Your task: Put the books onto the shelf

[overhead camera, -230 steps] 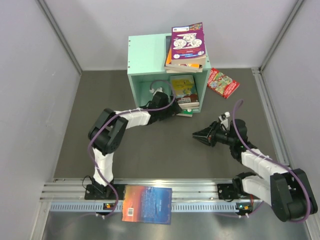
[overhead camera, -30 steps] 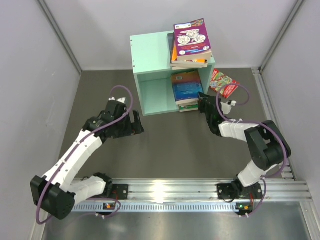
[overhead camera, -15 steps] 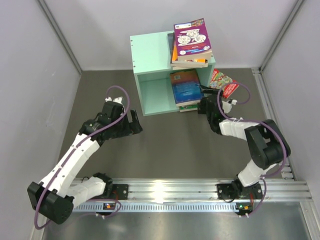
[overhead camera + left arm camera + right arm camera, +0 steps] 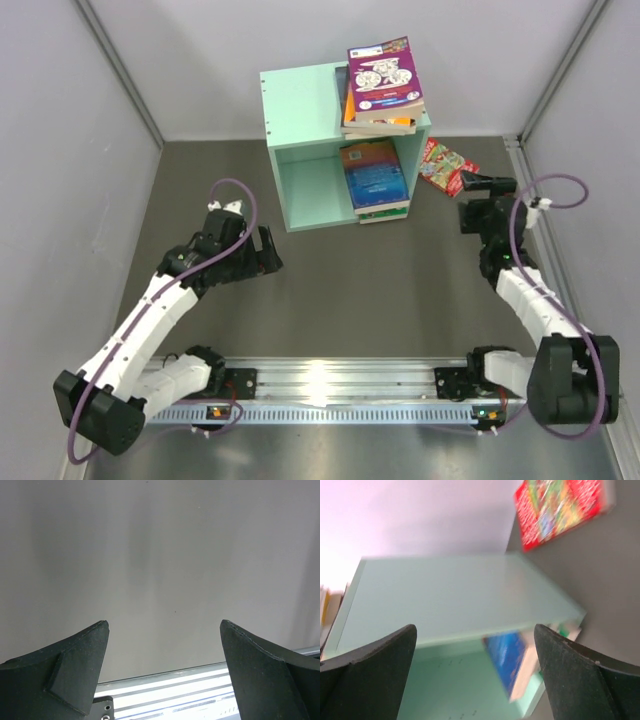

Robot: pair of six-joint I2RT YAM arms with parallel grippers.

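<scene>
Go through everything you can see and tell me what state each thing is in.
shelf, standing, open at the front
books on top, stacked flat, purple cover uppermost
books inside, stacked flat, blue cover uppermost
red book, flat on the table, outside the shelf
left gripper, open, empty
right gripper, open, empty

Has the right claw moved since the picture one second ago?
Yes. The right claw has pulled back to the right, away from the shelf opening, and is now near the red book, open and empty.
</scene>
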